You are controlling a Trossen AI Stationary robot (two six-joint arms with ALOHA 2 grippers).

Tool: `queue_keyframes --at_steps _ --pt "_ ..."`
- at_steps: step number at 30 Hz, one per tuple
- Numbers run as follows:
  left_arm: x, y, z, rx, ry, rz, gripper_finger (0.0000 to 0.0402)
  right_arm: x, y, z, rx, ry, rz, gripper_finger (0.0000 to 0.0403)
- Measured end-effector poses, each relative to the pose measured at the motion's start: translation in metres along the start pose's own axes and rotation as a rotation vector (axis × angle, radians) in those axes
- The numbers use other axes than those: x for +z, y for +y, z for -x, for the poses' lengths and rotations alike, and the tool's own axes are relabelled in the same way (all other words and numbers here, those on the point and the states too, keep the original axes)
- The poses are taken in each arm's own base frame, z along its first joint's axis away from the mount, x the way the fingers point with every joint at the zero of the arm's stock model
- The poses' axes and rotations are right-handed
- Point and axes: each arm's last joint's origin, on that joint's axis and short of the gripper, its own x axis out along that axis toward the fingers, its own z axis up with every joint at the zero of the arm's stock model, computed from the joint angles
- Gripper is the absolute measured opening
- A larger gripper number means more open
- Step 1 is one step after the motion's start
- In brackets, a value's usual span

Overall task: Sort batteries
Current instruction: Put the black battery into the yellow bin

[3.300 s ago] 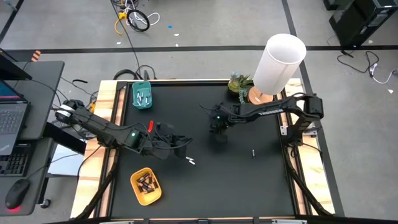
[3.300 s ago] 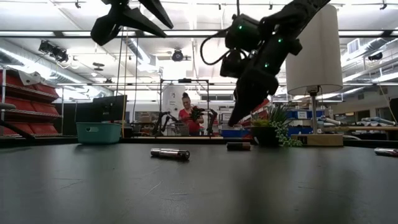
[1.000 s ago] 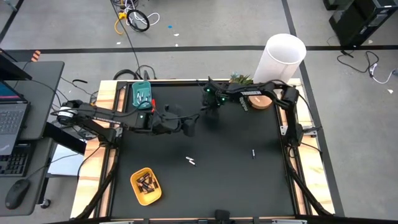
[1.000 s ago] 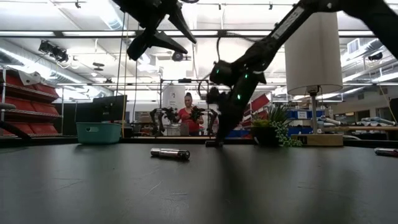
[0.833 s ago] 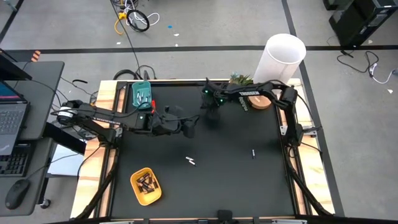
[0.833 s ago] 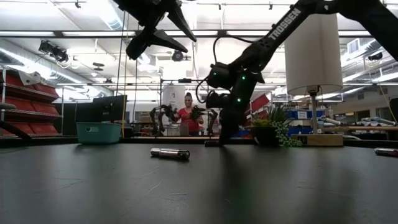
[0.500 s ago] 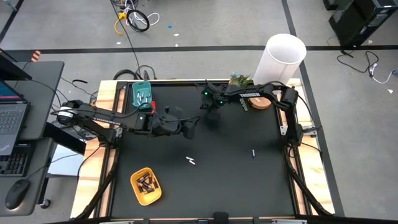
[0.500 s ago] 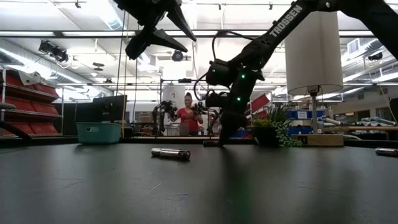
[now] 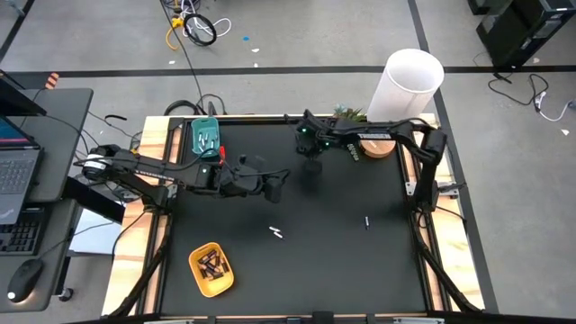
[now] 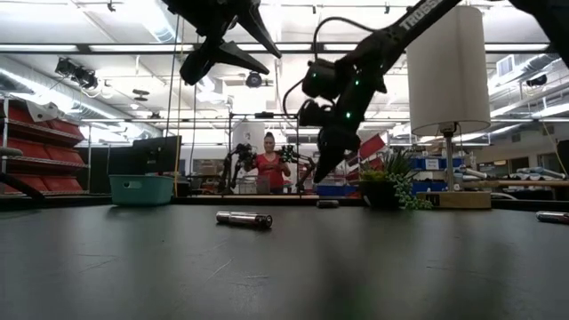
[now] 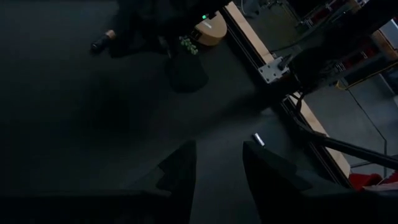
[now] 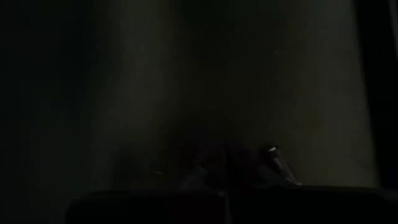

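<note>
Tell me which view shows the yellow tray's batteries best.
The high view: it looks straight down into the yellow oval tray, so the dark batteries lying inside show. The low view and both wrist views do not show that tray at all.

The high view looks straight down on the whole black table. The low view sits at tabletop level, facing across to the room. Both show the 2 arms. Each wrist view looks closely down at the tabletop past its fingers.
</note>
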Motion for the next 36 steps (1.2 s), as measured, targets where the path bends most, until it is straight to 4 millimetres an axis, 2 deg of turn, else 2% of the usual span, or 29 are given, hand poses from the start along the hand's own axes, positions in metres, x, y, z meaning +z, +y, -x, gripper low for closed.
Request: queue_keyframes --at_steps 3,6,11,17,20,24,27,31,36 --pt "0.0 -0.001 0.0 -0.006 -0.004 0.0 0.0147 0.002 -0.002 0.012 -0.005 -0.024 -0.052 0.0" --pt "0.001 -0.001 0.0 -0.008 -0.005 -0.001 0.0147 -0.003 -0.017 0.02 -0.011 -0.042 -0.161 0.001" --pt "0.001 -0.002 0.0 -0.018 -0.01 0.005 0.0147 -0.019 -0.047 0.026 0.014 -0.053 -0.259 0.0066" --pt "0.002 -0.003 0.0 -0.026 -0.026 0.009 0.0147 -0.023 -0.06 0.028 -0.03 -0.067 -0.107 0.016" --pt "0.002 -0.003 0.0 -0.024 -0.029 0.007 0.0147 -0.024 -0.066 0.019 -0.043 -0.079 -0.05 0.0185" --pt "0.002 -0.003 0.0 -0.022 -0.03 0.007 0.0147 -0.035 -0.068 -0.006 -0.014 -0.003 -0.022 0.0189" --pt "0.002 -0.003 0.0 -0.022 -0.029 0.008 0.0147 -0.037 -0.067 -0.019 -0.062 0.045 0.027 0.0183" --pt "0.002 -0.003 0.0 -0.022 -0.03 0.009 0.0147 -0.031 -0.072 -0.018 -0.131 0.006 0.053 0.0175" --pt "0.003 -0.002 0.0 -0.018 -0.032 0.009 0.0147 -0.02 -0.084 -0.011 -0.101 -0.056 0.016 0.0172"
